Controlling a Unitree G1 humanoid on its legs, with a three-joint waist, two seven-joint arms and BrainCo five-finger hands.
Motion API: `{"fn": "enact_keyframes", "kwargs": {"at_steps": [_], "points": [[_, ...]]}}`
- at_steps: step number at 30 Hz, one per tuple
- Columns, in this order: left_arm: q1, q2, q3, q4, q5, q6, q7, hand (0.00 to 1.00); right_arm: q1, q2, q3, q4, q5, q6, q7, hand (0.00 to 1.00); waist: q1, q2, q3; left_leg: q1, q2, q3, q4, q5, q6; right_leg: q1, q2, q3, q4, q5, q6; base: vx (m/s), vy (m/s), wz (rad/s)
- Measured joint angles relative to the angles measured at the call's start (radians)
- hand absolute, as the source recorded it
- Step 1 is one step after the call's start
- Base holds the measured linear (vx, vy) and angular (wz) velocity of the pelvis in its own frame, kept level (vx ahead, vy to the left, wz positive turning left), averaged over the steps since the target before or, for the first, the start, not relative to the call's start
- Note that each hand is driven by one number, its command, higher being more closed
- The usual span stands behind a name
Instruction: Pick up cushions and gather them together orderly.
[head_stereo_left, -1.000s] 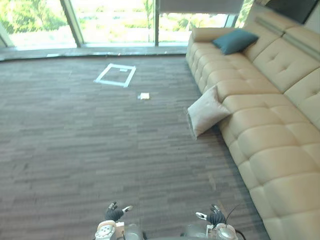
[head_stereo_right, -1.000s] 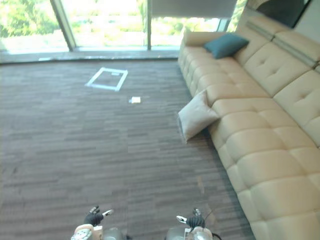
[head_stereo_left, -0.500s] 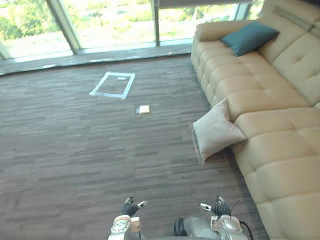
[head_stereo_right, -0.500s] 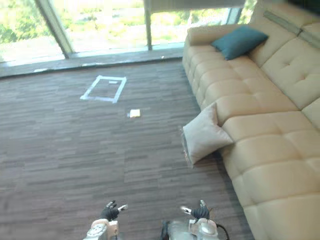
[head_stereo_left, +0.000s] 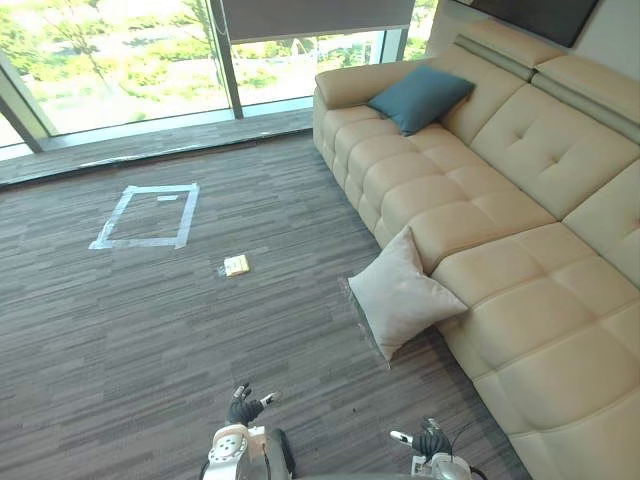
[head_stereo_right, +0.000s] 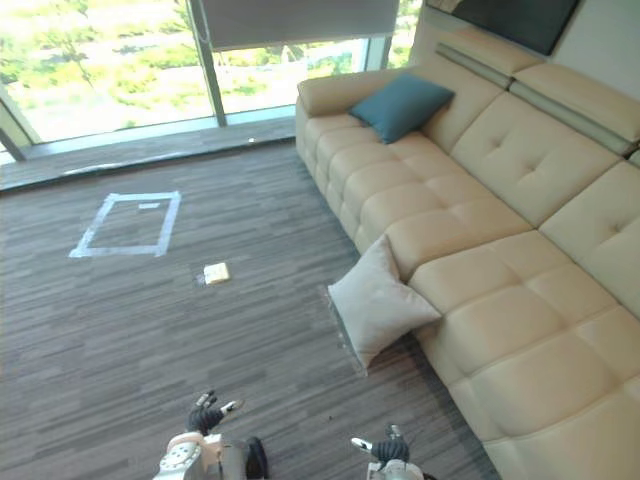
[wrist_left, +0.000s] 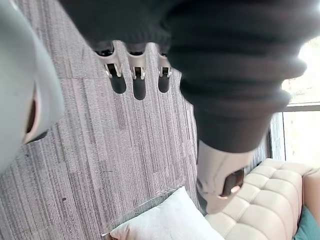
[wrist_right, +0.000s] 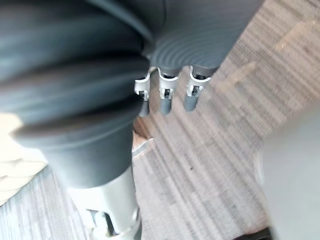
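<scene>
A white tape rectangle (head_stereo_left: 146, 215) marks the grey-brown striped carpet floor (head_stereo_left: 120, 340) at ten o'clock; one small pale yellow pad (head_stereo_left: 237, 265) lies near it, toward centre; the left hand (head_stereo_left: 243, 407) hangs low at seven o'clock, fingers loosely straight, empty; a beige square fabric cushion (head_stereo_left: 400, 295) stands tilted on the floor at centre, leaning on the front of the cream tufted leather sofa (head_stereo_left: 540, 150); the right hand (head_stereo_left: 430, 440), at five o'clock, is likewise loose and empty; a teal square cushion (head_stereo_left: 420, 97) rests on the sofa's far seat at one o'clock. Since half a second ago the whole view has swung, so the camera moved; both cushions keep their places. Two cushions, one sofa, one pad.
</scene>
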Motion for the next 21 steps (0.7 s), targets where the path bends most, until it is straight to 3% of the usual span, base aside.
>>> {"fn": "enact_keyframes", "kwargs": {"at_steps": [1,3,6,7,8,9,10,11,13,14,16,17,19,21], "points": [[0.000,0.001,-0.014,0.009,0.000,0.001,0.002,0.00,-0.003,-0.001,0.003,-0.003,-0.003,-0.007,0.000,0.00,-0.011,0.003,-0.001,0.052,0.000,0.013,-0.013,-0.016,-0.001,-0.048,-0.012,-0.048,0.066,-0.008,-0.017,0.45,0.225,-0.28],[0.002,0.001,-0.048,0.012,-0.001,0.003,0.002,0.00,-0.005,-0.012,0.018,-0.010,-0.007,-0.013,0.000,0.00,-0.014,0.003,-0.002,0.132,-0.008,0.037,-0.070,-0.039,-0.015,-0.144,-0.031,-0.141,0.054,-0.023,-0.053,0.42,0.152,-0.18],[0.000,-0.001,-0.077,0.029,-0.001,0.006,0.001,0.00,-0.019,-0.019,0.019,-0.018,-0.007,-0.017,0.000,0.00,-0.022,0.014,0.001,0.212,-0.006,0.077,-0.154,-0.021,-0.028,-0.231,-0.042,-0.329,-0.193,-0.027,-0.107,0.37,0.053,-0.10],[0.001,-0.001,-0.080,0.030,-0.001,0.007,0.002,0.00,-0.025,-0.021,0.017,-0.017,-0.007,-0.016,0.000,0.00,-0.023,0.017,0.003,0.237,-0.007,0.086,-0.180,-0.019,-0.040,-0.239,-0.038,-0.378,-0.277,-0.006,-0.131,0.44,0.001,-0.16],[0.002,-0.001,-0.082,0.037,-0.001,0.009,0.001,0.00,-0.028,-0.021,0.016,-0.017,-0.008,-0.016,0.000,0.00,-0.029,0.020,0.005,0.271,-0.014,0.090,-0.205,-0.017,-0.064,-0.237,-0.017,-0.404,-0.389,0.054,-0.153,0.50,-0.035,-0.15],[0.004,0.001,-0.086,0.038,0.000,0.010,0.000,0.00,-0.022,-0.017,0.016,-0.015,-0.008,-0.017,-0.001,0.00,-0.029,0.010,-0.001,0.297,-0.029,0.087,-0.222,-0.023,-0.082,-0.234,0.001,-0.384,-0.486,0.164,-0.189,0.66,-0.084,-0.09],[0.003,-0.010,-0.079,0.051,0.001,0.011,0.000,0.00,-0.021,-0.019,0.005,-0.017,-0.004,-0.019,0.002,0.00,-0.033,0.016,0.002,0.320,-0.026,0.077,-0.222,-0.040,-0.107,-0.235,0.012,-0.364,-0.479,0.196,-0.259,0.56,-0.064,-0.19],[-0.006,-0.024,-0.075,0.056,0.001,0.014,-0.001,0.00,-0.034,-0.034,-0.006,-0.015,-0.007,-0.018,0.002,0.00,-0.030,0.060,0.004,0.334,0.004,0.080,-0.215,-0.033,-0.123,-0.234,0.034,-0.370,-0.456,0.184,-0.269,0.52,-0.098,-0.14],[-0.009,-0.047,-0.072,0.051,0.009,0.014,-0.002,0.00,-0.037,-0.038,-0.020,-0.017,-0.005,-0.017,0.002,0.00,-0.038,0.077,0.010,0.312,0.038,0.055,-0.108,-0.018,-0.145,-0.201,0.047,-0.378,-0.464,0.122,-0.259,0.43,-0.173,0.01],[-0.008,-0.045,-0.061,0.050,0.021,0.014,-0.006,0.00,-0.037,-0.040,-0.020,-0.020,-0.005,-0.015,0.003,0.00,-0.045,0.086,0.017,0.246,0.100,0.008,0.085,-0.001,-0.131,-0.155,0.071,-0.379,-0.484,0.097,-0.260,0.37,-0.219,0.10],[-0.004,-0.042,-0.027,0.023,0.024,0.013,-0.007,0.00,-0.030,-0.041,-0.013,-0.012,-0.005,-0.003,0.001,0.00,-0.037,0.078,0.027,0.110,0.211,-0.080,0.458,0.027,-0.114,-0.028,0.122,-0.374,-0.557,0.077,-0.265,0.32,-0.168,-0.14],[-0.002,-0.041,-0.025,0.014,0.024,0.013,-0.006,0.00,-0.030,-0.041,-0.006,-0.002,-0.005,0.000,0.001,0.00,-0.032,0.071,0.030,0.078,0.225,-0.086,0.515,0.026,-0.114,0.009,0.128,-0.367,-0.578,0.069,-0.265,0.30,-0.118,-0.41],[0.001,-0.043,-0.024,-0.005,0.028,0.011,-0.012,0.00,-0.028,-0.035,-0.001,0.006,0.003,0.006,0.001,0.00,-0.030,0.061,0.029,-0.002,0.226,-0.084,0.482,0.012,-0.090,0.080,0.139,-0.328,-0.631,0.059,-0.256,0.29,-0.080,-0.50],[0.001,-0.044,-0.017,-0.016,0.027,0.008,-0.015,0.00,-0.028,-0.035,-0.001,0.006,0.005,0.011,0.000,0.00,-0.018,0.060,0.029,-0.059,0.193,-0.117,0.352,-0.003,-0.076,0.098,0.142,-0.275,-0.642,0.051,-0.242,0.25,0.011,-0.78]]}}
